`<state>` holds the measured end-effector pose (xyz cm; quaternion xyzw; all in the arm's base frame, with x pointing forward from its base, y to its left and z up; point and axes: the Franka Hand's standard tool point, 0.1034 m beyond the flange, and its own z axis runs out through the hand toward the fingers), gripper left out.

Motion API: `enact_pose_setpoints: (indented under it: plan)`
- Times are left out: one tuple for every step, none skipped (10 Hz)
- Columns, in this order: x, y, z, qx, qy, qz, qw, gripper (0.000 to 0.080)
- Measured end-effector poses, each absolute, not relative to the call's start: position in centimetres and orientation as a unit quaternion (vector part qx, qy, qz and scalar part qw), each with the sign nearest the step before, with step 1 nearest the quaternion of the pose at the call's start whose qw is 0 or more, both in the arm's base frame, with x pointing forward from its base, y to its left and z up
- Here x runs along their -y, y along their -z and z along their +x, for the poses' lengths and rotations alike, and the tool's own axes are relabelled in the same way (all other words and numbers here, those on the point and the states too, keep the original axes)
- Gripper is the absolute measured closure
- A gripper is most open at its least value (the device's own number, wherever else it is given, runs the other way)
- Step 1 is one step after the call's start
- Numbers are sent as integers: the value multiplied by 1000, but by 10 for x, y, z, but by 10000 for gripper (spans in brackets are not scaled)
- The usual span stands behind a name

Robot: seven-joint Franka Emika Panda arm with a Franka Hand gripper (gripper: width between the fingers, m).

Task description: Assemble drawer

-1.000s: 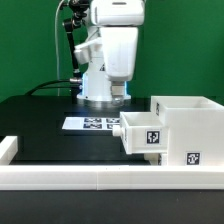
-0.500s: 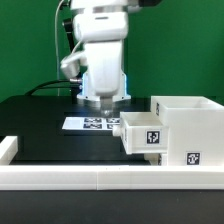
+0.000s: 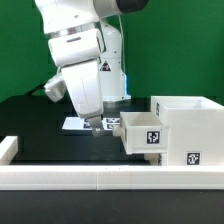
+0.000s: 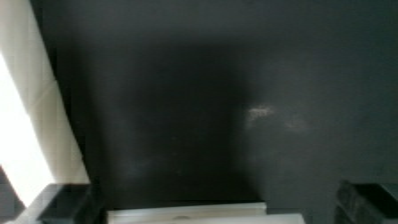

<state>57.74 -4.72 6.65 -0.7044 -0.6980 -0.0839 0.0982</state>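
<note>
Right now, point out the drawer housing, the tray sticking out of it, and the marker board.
drawer housing [image 3: 190, 125]: exterior view, front wall.
tray [image 3: 146, 136]: exterior view, tagged front face.
marker board [image 3: 74, 124]: exterior view, visible corner beside the arm.

A black table [image 3: 35, 125] carries the marker board [image 3: 74, 124], with a low white border wall [image 3: 60, 178] along its front.

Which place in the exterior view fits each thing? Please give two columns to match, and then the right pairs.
Things:
1. gripper
2. box housing
3. small tray
4. marker board

Places:
A. partly inside the housing's open front
B. at the view's right, by the border wall
C. flat on the black table, partly behind the arm
D. low, left of the tray

Pairs: 1-D, 2-B, 3-A, 4-C
</note>
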Motion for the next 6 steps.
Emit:
enact_pose_setpoints:
  plan:
    - [40,-65,578,701,85,-701,100,150]
    - [33,-63,580,702,87,-700,98,150]
    - [26,-61,578,686,87,-716,98,150]
    - [25,-56,572,680,87,-722,93,150]
    - [27,-56,573,680,86,-722,95,150]
    - [27,-56,573,679,87,-723,94,150]
